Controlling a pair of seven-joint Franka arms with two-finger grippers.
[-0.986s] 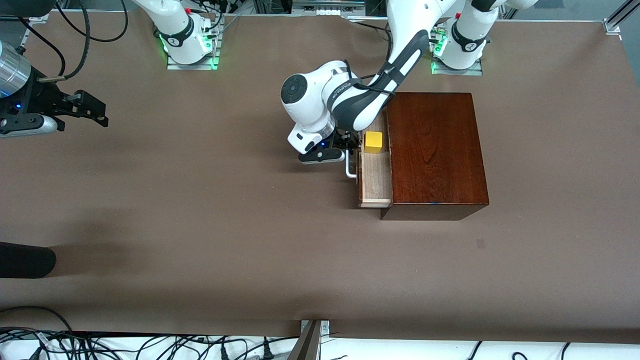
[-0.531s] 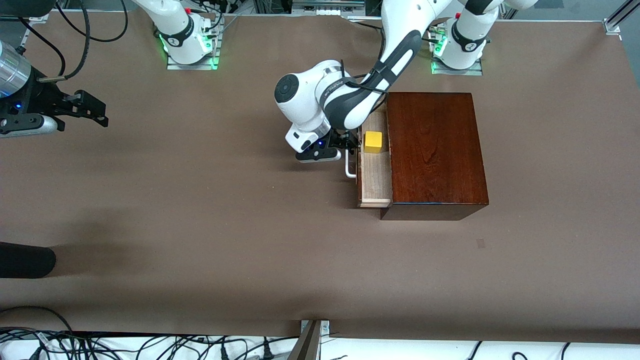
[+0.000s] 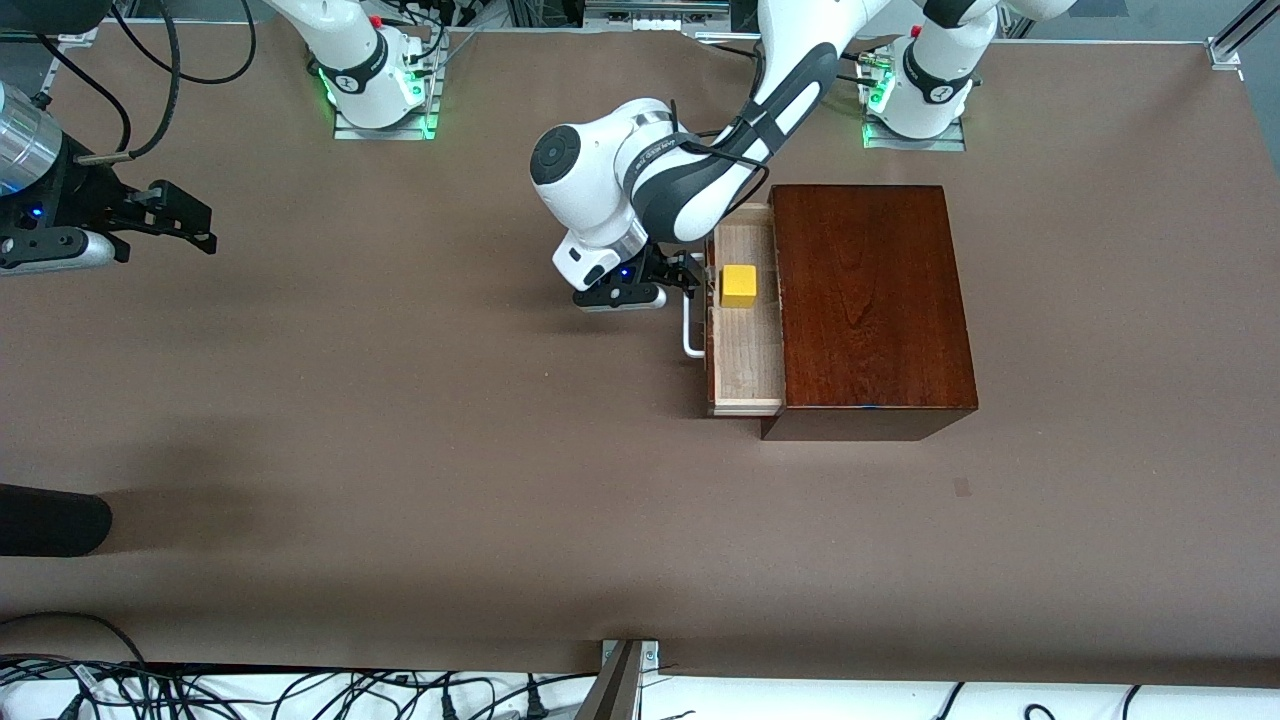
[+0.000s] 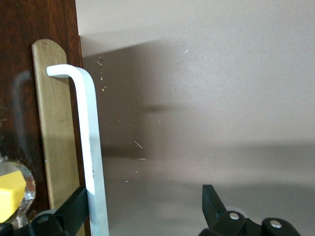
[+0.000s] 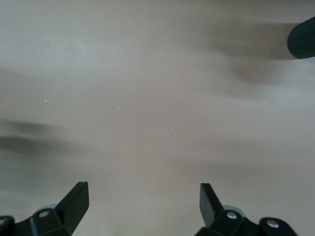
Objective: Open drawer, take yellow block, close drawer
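At the left arm's end of the table: mahogany box (image 3: 868, 300), w/ the drawer (image 3: 745, 345) pulled partway out toward the right arm's end, pale wood tray showing. Inside the tray, toward the end farther from the front camera: yellow block (image 3: 739, 285), sitting flat on the tray floor, just beside the drawer's front panel, not touching any gripper.

Left gripper (image 3: 694, 283) low at the drawer front, right at the white handle (image 3: 689, 330). Fingers spread wide in the left wrist view, w/ one finger (image 4: 74, 211) hooked in next to the handle bar (image 4: 93, 157), between bar and dark front, looks like touching the bar; other finger (image 4: 211, 204) well apart out over bare table. Not clamped on anything. Sliver of yellow block (image 4: 11, 194) visible at the edge of that view too.

Right gripper (image 3: 190, 225) way off at the right arm's end of the table, parked over bare brown tabletop (image 3: 400, 400), waiting. Fingers (image 5: 74, 199) wide apart, nothing between them, just table below.

Dark rounded thing (image 3: 50, 520) at the table edge, nearer the front camera than the right gripper, can't tell what it is.
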